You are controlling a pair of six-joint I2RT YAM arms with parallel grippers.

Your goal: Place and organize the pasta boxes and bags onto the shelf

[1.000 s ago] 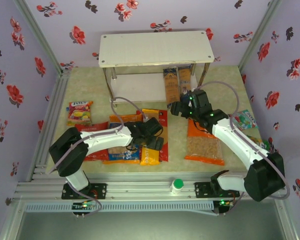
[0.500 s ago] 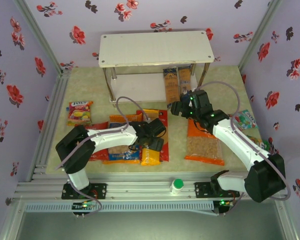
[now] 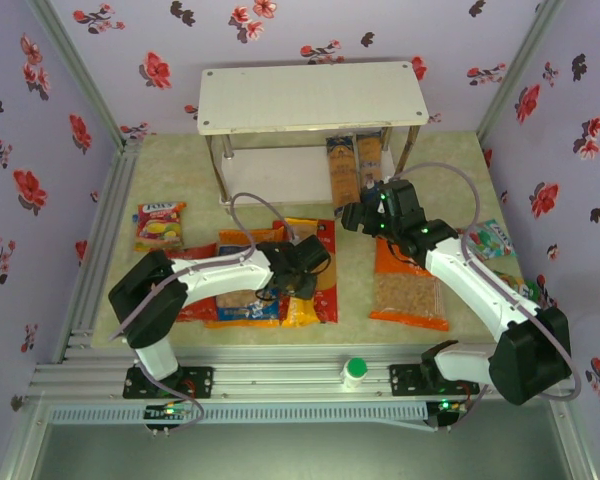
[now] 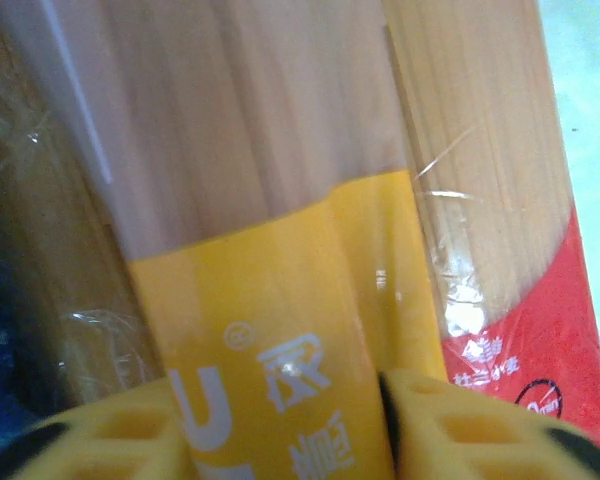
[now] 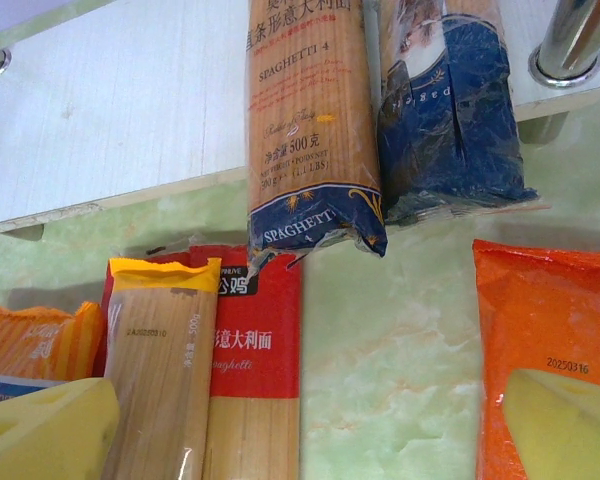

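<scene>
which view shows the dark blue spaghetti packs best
Right wrist: the dark blue spaghetti packs lie side by side on the lower board, print readable, near ends past its edge. Top external shows them small, partly under the top board.

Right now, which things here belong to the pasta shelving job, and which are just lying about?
Job: shelf, two dark blue spaghetti packs on its lower board, yellow spaghetti pack, red spaghetti pack, orange bag, blue-and-orange bag, red bag.
Lying about: red-and-yellow snack packet, teal packet, green-capped item on the front rail.
</scene>
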